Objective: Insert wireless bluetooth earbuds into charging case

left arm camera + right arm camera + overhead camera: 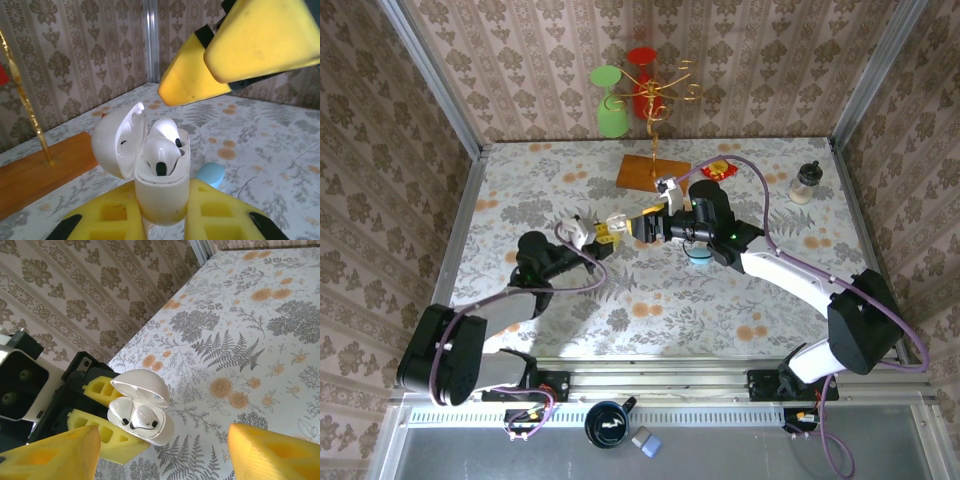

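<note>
White plastic: in the top view the case [617,221] is clamped in the left gripper [599,233] over the middle of the tabletop [570,300]. The right gripper [640,228] faces it, just beside.

Left wrist view:
- The left gripper [160,212] is closed on the lower body of the case [160,195], which stands upright.
- The lid [117,137] is swung open to the left.
- 2 earbuds [161,152] lie in the wells. The nearer one appears to ride high, but seating depth cannot be confirmed.
- The right gripper's fingers [195,77] hang just above, not touching.
- A blue case [212,172] rests on the tabletop behind.

Right wrist view: the right gripper [165,440] is spread wide and holds nothing. The case [142,415] lies ahead of it with both earbuds [142,420] inside.

Assessment: insertion looks nearly complete. The likely remainder is to seat the earbuds and shut the lid.

Recommendations:
- Press straight down with 1 fingertip on the high earbud, using light force.
- Keep the left grip firm and motionless.
- Push the lid from its outer edge toward the hinge line, never sideways.

Risks: an off-centre press may flip an earbud out, and a sideways load may twist the case in its clamp.
</note>
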Controlling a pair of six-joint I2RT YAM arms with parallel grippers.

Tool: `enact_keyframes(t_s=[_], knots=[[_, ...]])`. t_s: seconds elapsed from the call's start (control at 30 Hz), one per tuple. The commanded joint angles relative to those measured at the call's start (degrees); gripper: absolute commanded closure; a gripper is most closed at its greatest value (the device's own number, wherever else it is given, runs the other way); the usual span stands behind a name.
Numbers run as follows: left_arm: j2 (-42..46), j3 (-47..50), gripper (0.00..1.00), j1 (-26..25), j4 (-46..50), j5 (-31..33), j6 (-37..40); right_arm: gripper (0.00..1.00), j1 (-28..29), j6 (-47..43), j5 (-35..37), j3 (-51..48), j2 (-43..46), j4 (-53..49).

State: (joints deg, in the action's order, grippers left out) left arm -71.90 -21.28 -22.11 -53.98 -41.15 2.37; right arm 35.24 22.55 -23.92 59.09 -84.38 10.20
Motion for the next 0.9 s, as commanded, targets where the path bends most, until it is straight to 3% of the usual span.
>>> enact_keyframes(t_s=[0.0, 0.37, 0.57, 0.87], knots=[[4.84, 0.56, 1.00, -2.24, 11.30, 8.34, 11.96, 0.30, 0.51, -3.12, 4.02, 4.77, -0.25, -5.91], [13.41, 2.54, 1.00, -9.19, 19.36, 27.59, 25.09, 0.29, 4.95, -10.98, 13.21, 23.96, -13.10, -27.58], [15.97, 3.69, 1.00, -9.62, 19.46, 29.93, 25.77, 0.29, 5.80, -12.70, 13.03, 29.22, -16.61, -35.56], [17.04, 4.05, 1.00, -9.53, 19.87, 28.36, 24.02, 0.28, 5.80, -13.82, 13.14, 22.81, -12.10, -34.60]])
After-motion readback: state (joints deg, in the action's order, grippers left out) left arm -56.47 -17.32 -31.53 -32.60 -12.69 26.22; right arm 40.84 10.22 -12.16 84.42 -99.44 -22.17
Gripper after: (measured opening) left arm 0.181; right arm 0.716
